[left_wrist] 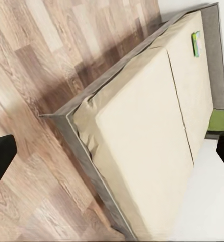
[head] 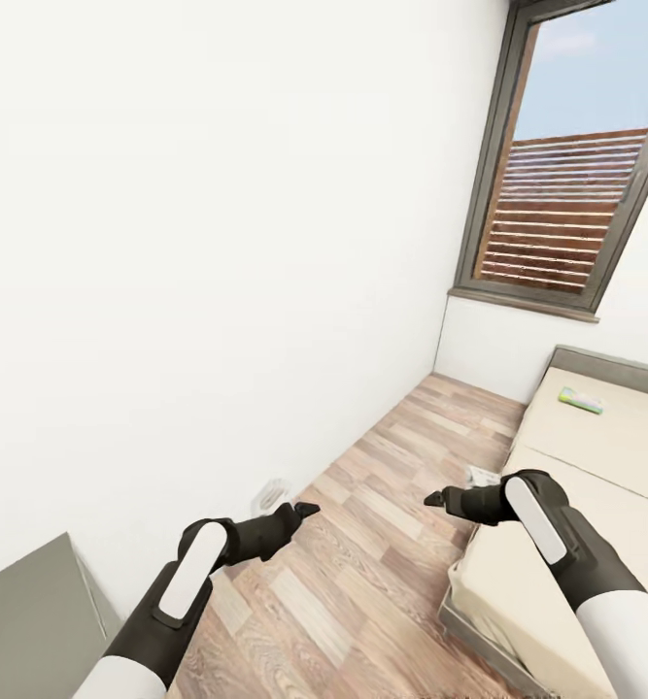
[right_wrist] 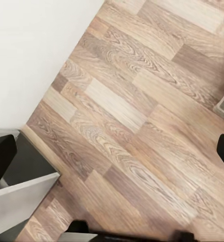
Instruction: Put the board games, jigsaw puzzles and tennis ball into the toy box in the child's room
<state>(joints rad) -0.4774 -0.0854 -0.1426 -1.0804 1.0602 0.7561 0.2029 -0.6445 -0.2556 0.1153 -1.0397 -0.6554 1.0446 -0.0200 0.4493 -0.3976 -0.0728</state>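
Note:
A board game (head: 581,399), a thin green-and-white box, lies on the beige bed (head: 596,456) near its headboard, far ahead of my right gripper (head: 431,501). The same board game (left_wrist: 196,44) appears in the left wrist view, at the far end of the bed (left_wrist: 142,141). A small white printed thing (head: 483,476) peeks out behind the right gripper at the bed's edge; what it is I cannot tell. My left gripper (head: 304,509) hovers over the wood floor. Both grippers are open and empty, their dark fingers (left_wrist: 1,161) (right_wrist: 1,156) wide apart. The toy box, the table, the jigsaw puzzles and the tennis ball are out of view.
A white wall (head: 217,243) runs close along my left, with a socket (head: 268,497) low on it. A grey cabinet corner (head: 32,602) sits at the near left. A wood-plank floor strip (head: 401,466) lies between wall and bed. A dark-framed window (head: 566,165) is ahead.

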